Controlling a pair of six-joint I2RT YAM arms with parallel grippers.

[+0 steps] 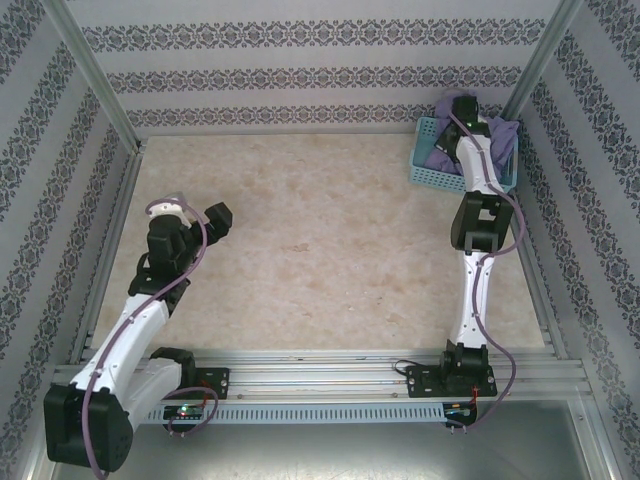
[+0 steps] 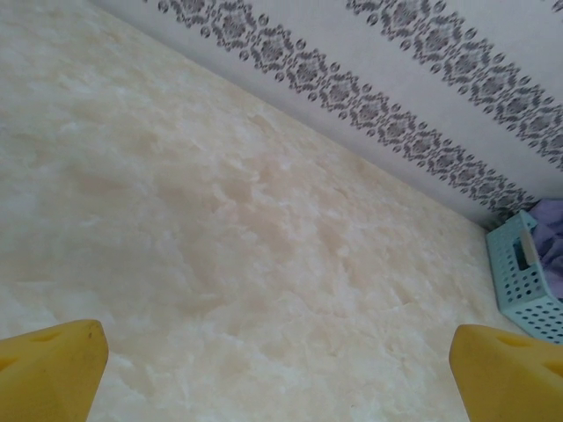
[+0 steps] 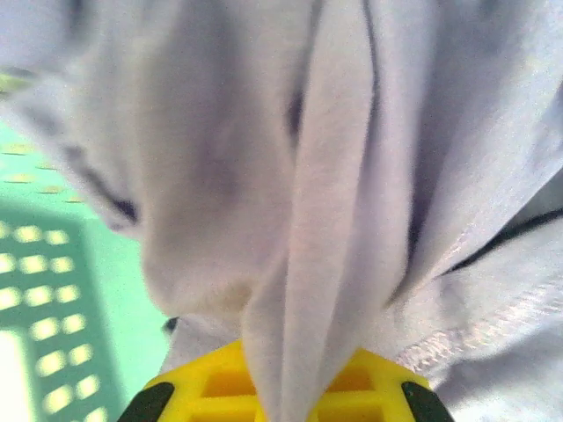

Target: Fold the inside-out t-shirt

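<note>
The lavender inside-out t-shirt (image 1: 498,138) lies bunched in a light blue lattice basket (image 1: 432,172) at the table's far right corner. My right gripper (image 1: 462,118) reaches down into the basket. In the right wrist view its yellow fingers (image 3: 207,382) are shut on a pinched fold of the t-shirt (image 3: 308,264), and cloth hangs all around them. My left gripper (image 1: 214,221) hovers over the left side of the table, far from the shirt. Its yellow fingertips (image 2: 53,365) stand wide open with nothing between them.
Patterned walls and metal frame posts close in the table on three sides. The basket (image 2: 528,281) sits against the back wall in the left wrist view. Bare marbled tabletop (image 1: 320,250) spreads between the two arms.
</note>
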